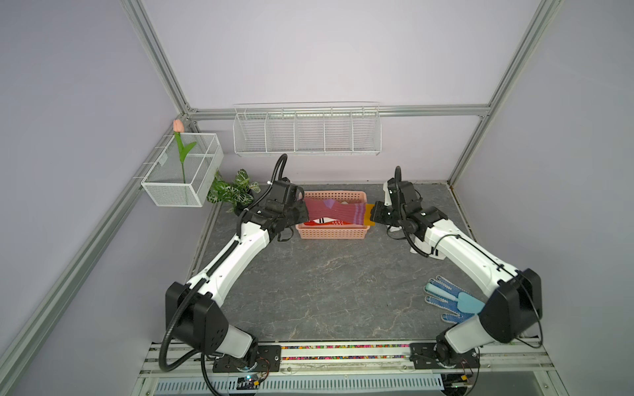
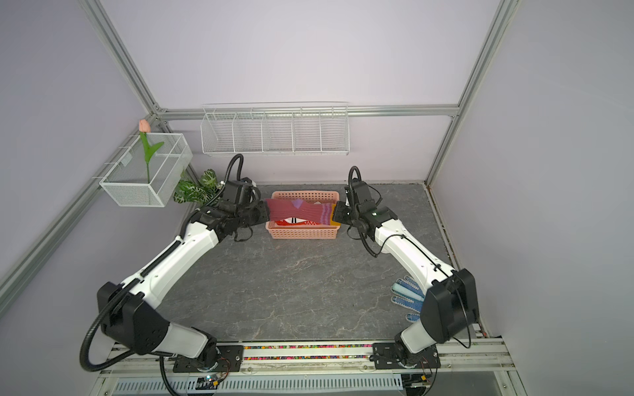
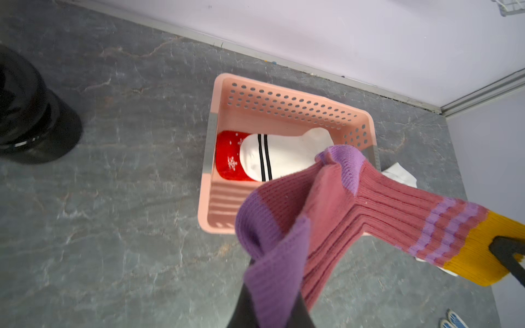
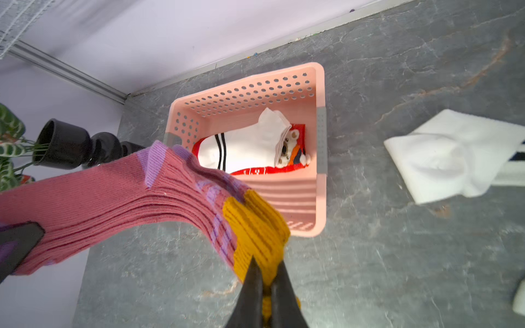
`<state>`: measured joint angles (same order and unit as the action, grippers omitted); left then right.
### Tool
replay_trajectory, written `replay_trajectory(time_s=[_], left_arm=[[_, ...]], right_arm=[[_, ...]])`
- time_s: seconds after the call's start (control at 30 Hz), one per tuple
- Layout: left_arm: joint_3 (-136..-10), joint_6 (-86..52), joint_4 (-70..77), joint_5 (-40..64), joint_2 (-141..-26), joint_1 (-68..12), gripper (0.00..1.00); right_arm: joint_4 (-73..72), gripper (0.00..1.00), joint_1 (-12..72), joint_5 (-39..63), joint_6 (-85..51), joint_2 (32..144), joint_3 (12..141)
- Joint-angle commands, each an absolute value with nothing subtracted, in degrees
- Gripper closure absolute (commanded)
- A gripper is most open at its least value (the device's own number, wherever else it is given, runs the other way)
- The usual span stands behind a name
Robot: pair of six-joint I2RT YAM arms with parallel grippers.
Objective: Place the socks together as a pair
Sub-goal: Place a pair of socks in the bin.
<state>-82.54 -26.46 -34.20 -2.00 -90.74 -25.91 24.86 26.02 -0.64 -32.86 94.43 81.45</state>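
Note:
The ribbed maroon socks (image 1: 329, 212) (image 2: 302, 212) (image 3: 369, 215) (image 4: 113, 198), seemingly two laid one on the other, hang stretched above the pink basket (image 1: 331, 235) (image 2: 302, 235) (image 3: 284, 110) (image 4: 244, 91). My left gripper (image 1: 306, 214) (image 2: 268, 214) (image 3: 272, 284) is shut on their purple toe end. My right gripper (image 1: 372, 216) (image 2: 334, 216) (image 4: 267, 264) is shut on the mustard cuff. Inside the basket a white sock with black stripes (image 3: 287, 156) (image 4: 244, 147) lies on a red snowflake sock (image 3: 227, 156) (image 4: 255, 171). Another white sock (image 4: 443, 153) (image 3: 400, 176) lies on the table right of the basket.
Blue dotted gloves (image 1: 446, 301) (image 2: 406, 295) lie at the front right by the right arm. A plant (image 1: 233, 192) in a black pot (image 4: 62, 144) stands left of the basket. A wire rack (image 1: 307, 132) and a mesh box (image 1: 182, 171) hang on the walls.

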Motion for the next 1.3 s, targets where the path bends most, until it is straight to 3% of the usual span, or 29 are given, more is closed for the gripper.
replay_trajectory(time_s=[0.0, 0.37, 1.0, 1.13, 1.27], left_arm=[[-88.3, -21.6, -33.5, -1.7, -96.4, -24.8, 1.00], [-98.2, -15.6, -33.7, -5.6, -112.4, -24.3, 1.00], [-95.7, -16.6, -32.0, -7.8, -117.0, -23.5, 1.00], [-95.4, -17.7, -31.3, -5.5, -117.3, -23.5, 0.95], [-95.2, -18.7, -31.5, -5.7, -117.4, -23.5, 0.69]], right_arm=[[23.3, 0.93, 24.5, 2.1, -30.1, 99.9, 85.8], [23.4, 0.93, 22.6, 1.9, -27.7, 113.8, 97.0], [22.6, 0.93, 21.9, 0.7, -27.7, 118.4, 97.9], [22.2, 0.92, 21.9, 0.7, -28.5, 118.7, 97.9], [22.7, 0.77, 21.9, 0.5, -28.5, 118.6, 97.8]])
